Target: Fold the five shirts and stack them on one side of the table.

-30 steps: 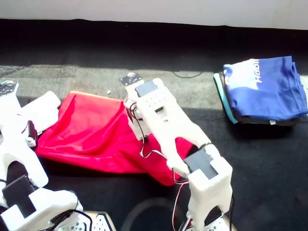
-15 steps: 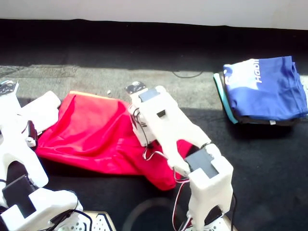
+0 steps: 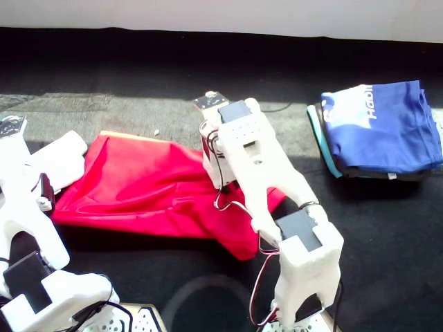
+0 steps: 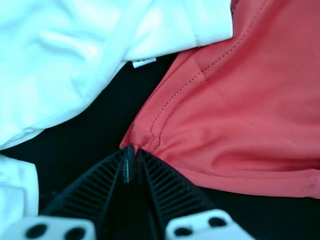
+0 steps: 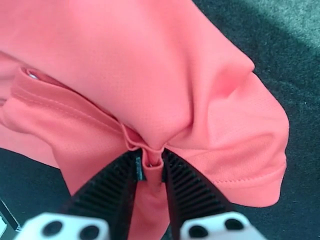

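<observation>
Shirt (image 3: 138, 194) in right tool (image 5: 150, 162) has stretched rightward.

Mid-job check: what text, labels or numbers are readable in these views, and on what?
On the folded blue shirt: white lettering, turned sideways and cut off at the fold; not reliably readable.
On the white shirt: a small sewn label, too blurred to read.
On the red shirt: no print visible.

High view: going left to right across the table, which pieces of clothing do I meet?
White shirt → red shirt → folded stack, blue on top.
</observation>
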Controlling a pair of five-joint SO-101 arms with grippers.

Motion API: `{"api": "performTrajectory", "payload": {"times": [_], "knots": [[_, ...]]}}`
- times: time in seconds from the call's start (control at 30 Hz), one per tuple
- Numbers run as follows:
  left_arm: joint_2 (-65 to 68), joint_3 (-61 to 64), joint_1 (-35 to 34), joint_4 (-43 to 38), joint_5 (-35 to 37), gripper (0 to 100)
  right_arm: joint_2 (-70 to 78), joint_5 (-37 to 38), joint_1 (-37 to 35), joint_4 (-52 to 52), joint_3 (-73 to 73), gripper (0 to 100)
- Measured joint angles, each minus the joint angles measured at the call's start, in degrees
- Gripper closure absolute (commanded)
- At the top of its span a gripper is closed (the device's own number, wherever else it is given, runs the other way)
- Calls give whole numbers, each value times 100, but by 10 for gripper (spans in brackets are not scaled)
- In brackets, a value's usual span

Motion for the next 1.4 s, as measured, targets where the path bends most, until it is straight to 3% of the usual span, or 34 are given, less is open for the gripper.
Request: {"api": "performTrajectory", "payload": {"times": [0.17,0.43,0.93,1.07,1.4], "knots": [[0,0,0,0,0,991,0,0,0,0,0,843],[0,0,0,0,0,991,0,0,35,9,0,908],[0,0,0,0,0,991,0,0,35,-431,642,912],[0,0,0,0,0,991,0,0,35,-431,642,996],[0,0,26,0,0,991,-747,0,35,-316,695,993]]}}
